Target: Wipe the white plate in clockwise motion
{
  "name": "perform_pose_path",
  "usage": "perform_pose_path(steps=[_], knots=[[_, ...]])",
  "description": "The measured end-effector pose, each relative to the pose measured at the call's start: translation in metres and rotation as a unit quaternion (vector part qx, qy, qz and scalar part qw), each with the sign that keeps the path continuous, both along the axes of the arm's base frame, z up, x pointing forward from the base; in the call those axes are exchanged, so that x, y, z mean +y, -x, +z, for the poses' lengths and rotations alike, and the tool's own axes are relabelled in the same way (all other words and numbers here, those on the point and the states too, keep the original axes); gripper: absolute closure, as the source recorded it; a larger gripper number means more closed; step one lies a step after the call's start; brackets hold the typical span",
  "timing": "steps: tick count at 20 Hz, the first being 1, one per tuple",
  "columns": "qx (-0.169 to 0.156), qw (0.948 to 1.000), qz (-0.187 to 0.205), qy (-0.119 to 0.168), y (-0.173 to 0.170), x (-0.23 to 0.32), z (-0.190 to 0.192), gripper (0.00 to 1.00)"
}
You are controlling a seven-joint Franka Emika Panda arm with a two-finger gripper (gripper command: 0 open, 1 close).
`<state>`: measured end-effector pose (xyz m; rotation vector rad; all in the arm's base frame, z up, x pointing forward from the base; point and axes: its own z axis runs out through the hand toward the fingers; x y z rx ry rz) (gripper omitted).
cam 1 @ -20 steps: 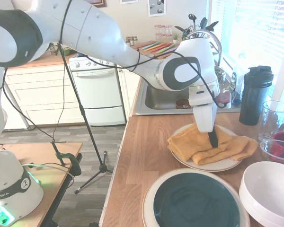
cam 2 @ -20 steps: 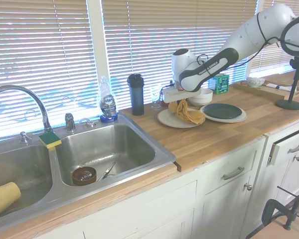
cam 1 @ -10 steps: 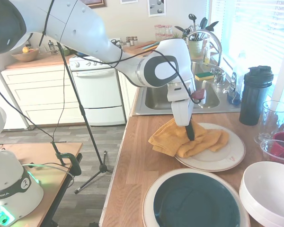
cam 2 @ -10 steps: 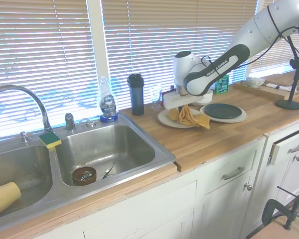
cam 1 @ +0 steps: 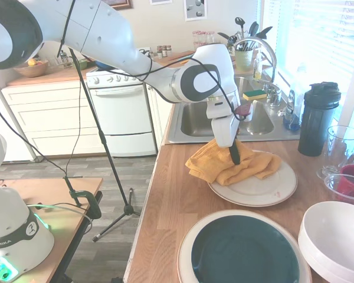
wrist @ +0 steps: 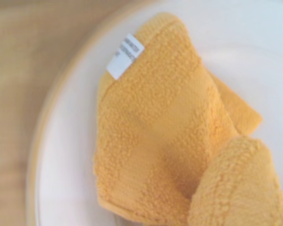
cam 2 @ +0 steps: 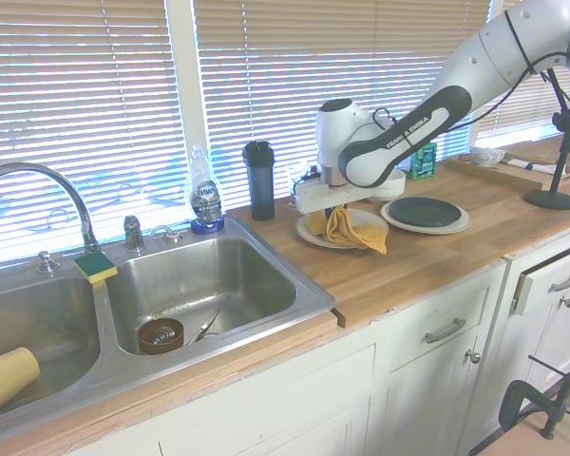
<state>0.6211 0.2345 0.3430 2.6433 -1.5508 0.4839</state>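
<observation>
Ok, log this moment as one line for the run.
phase: wiping | gripper: shut on orange cloth | cloth: partly over sink-side rim of white plate | teal plate: untouched

Bright kitchen: wood counter (cam 1: 177, 194), steel sink (cam 2: 204, 285) under blinds (cam 2: 266, 66), white cabinets (cam 2: 361, 399), white stove (cam 1: 121, 109), grey floor (cam 1: 76, 171).

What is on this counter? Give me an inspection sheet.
Surface: wooden counter, beside a steel sink.
Job's things: white plate; an orange cloth lies on it and hangs over its sink-side rim.
Clutter: teal-centred plate, white bowls, black bottle, glass, dish soap, sponge.
Grippers: gripper, jaws pressed into the cloth.
Cables: black cable along the arm.
Surroundings: stove, window blinds.
</observation>
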Motion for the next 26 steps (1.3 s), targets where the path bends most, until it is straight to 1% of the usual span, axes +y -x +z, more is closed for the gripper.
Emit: perform_pose_path(steps=[5,10,15,19,22,26], knots=[[-0.02,0.9998,0.0,-0.007,-0.014,0.018,0.038,1.0],[-0.034,0.9992,0.016,-0.014,-0.017,0.06,0.078,1.0],[-0.045,0.9985,0.021,-0.024,-0.033,0.099,0.101,1.0],[-0.045,0.9982,0.019,-0.034,-0.05,0.122,0.096,1.0],[-0.04,0.9983,0.015,-0.04,-0.064,0.134,0.073,1.0],[-0.029,0.9989,0.007,-0.035,-0.077,0.134,0.037,1.0]])
